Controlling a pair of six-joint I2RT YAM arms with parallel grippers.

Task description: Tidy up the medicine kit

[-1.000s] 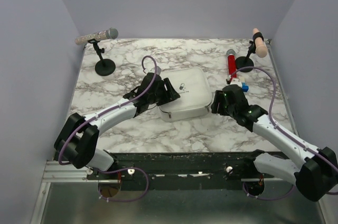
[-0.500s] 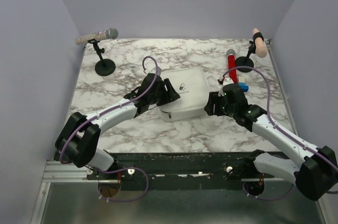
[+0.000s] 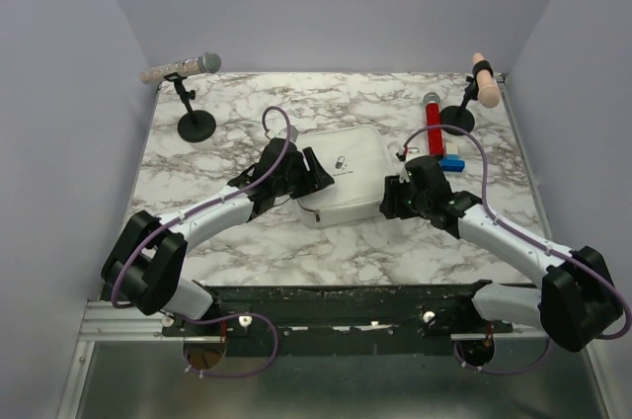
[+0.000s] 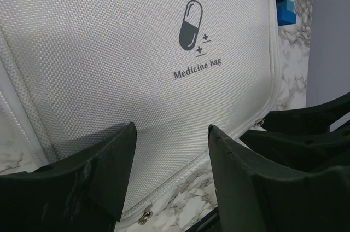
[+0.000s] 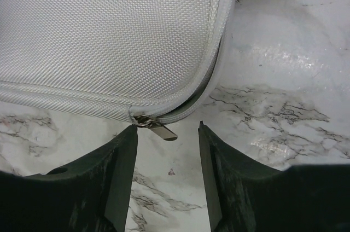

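We see the kit (image 3: 346,167) lying between our two grippers, lid (image 4: 109,40) up. Our left gripper (image 3: 314,174) stands at its left edge with jaws apart, holding nothing. From that wrist the lid spreads out ahead of the fingers (image 4: 93,172), with the pill logo (image 4: 190,24) farther on. Our right gripper (image 3: 388,199) sits at the near right corner, jaws also apart. The zipper pull (image 5: 157,128) lies in the gap between its fingertips, not clamped. A red cylinder (image 3: 434,125) lies beyond the right gripper.
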